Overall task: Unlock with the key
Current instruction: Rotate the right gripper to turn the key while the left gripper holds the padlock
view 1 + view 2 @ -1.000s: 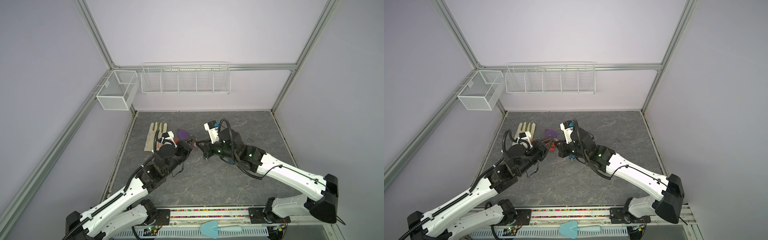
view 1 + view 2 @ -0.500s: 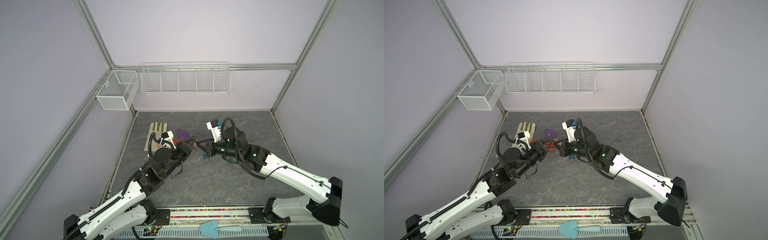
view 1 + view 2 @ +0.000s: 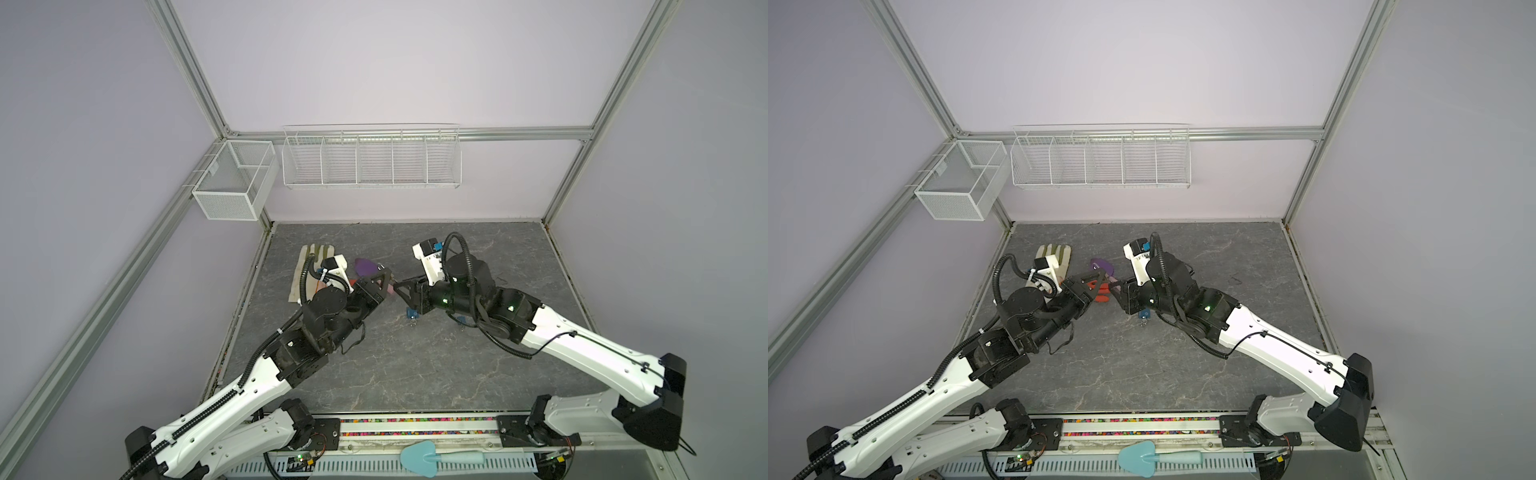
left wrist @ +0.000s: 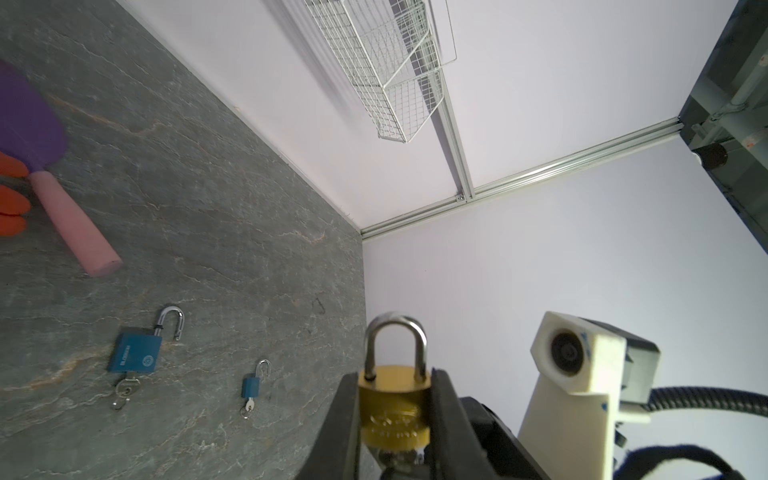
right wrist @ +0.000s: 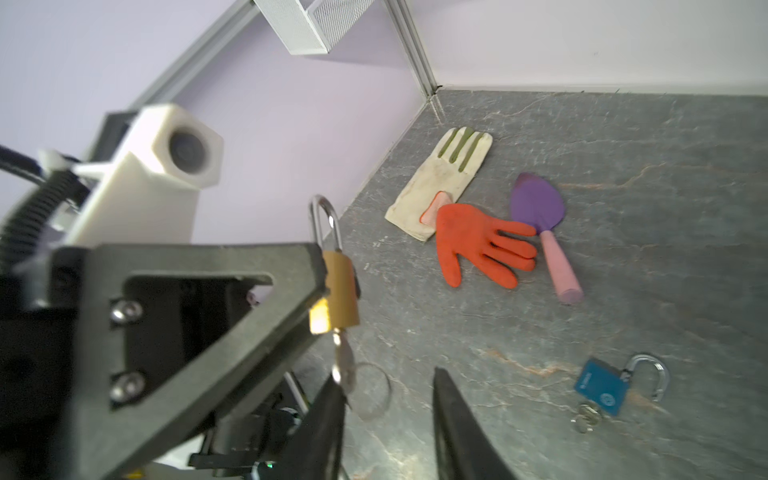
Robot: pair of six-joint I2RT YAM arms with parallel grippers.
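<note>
Left gripper (image 4: 395, 388) jaws clenched on the body of the brass padlock (image 5: 341, 286); shackle (image 4: 370, 353) stands out beyond the jaw tips with both legs seated. Key (image 5: 343, 359) sits in the keyway at the padlock's opposite end, just ahead of the right jaws. Right gripper (image 5: 387, 378) jaws parted, grasping nothing; key lies just beside one jaw tip, possibly touching, but the view is too blurred to tell.
</note>
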